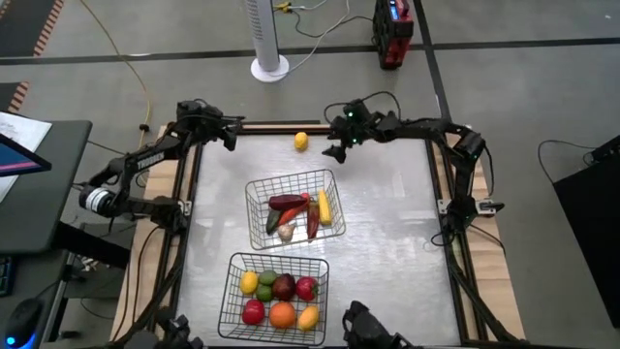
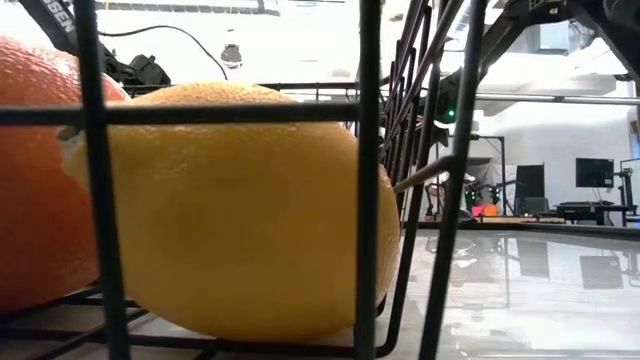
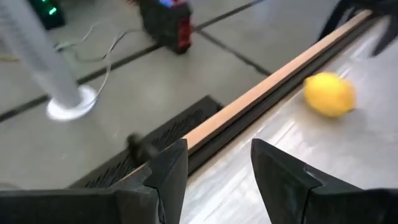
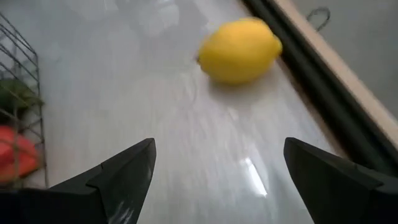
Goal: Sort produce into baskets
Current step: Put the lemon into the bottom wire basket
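Observation:
One yellow lemon [image 1: 301, 141] lies loose on the table near its far edge; it also shows in the left wrist view [image 3: 329, 94] and the right wrist view [image 4: 240, 50]. My right gripper [image 1: 335, 153] is open, a little to the lemon's right, with nothing between its fingers. My left gripper [image 1: 231, 140] is open and empty at the far left corner. The far basket [image 1: 294, 208] holds an eggplant, red peppers, corn and garlic. The near basket [image 1: 276, 299] holds lemons, a lime, apples and an orange.
The table's wooden far rail [image 3: 261, 93] runs just behind the lemon. Bare table [image 1: 387, 252] lies to the right of both baskets. In the low view the near basket's wires [image 2: 368, 180] and a lemon [image 2: 250, 210] fill the picture.

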`<state>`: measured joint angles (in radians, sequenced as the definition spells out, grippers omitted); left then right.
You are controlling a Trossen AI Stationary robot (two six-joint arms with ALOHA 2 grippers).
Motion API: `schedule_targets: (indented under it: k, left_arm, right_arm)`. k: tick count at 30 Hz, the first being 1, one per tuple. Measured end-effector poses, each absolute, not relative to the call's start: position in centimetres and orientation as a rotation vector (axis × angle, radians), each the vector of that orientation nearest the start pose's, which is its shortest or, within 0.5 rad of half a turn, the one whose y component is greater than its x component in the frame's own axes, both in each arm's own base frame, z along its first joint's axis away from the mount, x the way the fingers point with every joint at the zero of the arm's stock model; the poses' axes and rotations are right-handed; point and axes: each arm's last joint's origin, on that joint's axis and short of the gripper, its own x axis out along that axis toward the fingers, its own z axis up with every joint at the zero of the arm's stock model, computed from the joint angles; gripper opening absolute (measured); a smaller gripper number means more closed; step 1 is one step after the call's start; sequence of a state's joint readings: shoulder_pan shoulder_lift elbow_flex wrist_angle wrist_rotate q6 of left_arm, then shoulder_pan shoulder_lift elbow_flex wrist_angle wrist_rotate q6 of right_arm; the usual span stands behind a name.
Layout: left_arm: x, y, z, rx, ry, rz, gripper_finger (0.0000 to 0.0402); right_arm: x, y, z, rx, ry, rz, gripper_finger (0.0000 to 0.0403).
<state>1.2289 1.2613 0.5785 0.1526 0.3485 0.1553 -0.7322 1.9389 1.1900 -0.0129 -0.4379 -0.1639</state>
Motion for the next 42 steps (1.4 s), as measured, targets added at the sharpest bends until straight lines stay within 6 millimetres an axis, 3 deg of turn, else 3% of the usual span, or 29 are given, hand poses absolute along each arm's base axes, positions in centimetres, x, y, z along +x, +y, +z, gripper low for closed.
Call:
schedule_targets:
  k: [7,11,20,26,33,42]
  left_arm:
    - [8.8,22.7,18.9,-0.289,0.567,0.828,0.0164]
    - [8.8,22.5,18.5,-0.296,0.61,0.816,0.0164]
    - [10.9,24.0,15.7,-0.294,0.726,0.708,0.0164]
    - [11.8,25.4,15.3,-0.29,0.773,0.64,0.0164]
    - [14.3,25.2,15.6,-0.276,0.801,0.553,0.0164]
    - [16.9,24.7,16.6,-0.215,0.801,0.488,0.0164]
  right_arm:
    - [31.6,-23.6,17.2,0.213,0.638,-0.199,0.038]
    - [31.3,-22.0,18.7,0.181,0.615,-0.19,0.038]
    - [29.7,-19.3,22.2,0.077,0.49,-0.249,0.038]
    - [28.5,-18.9,22.1,0.094,0.475,-0.267,0.038]
    - [28.6,-19.0,20.0,0.112,0.447,-0.274,0.038]
    - [28.7,-19.1,19.9,0.115,0.445,-0.273,0.038]
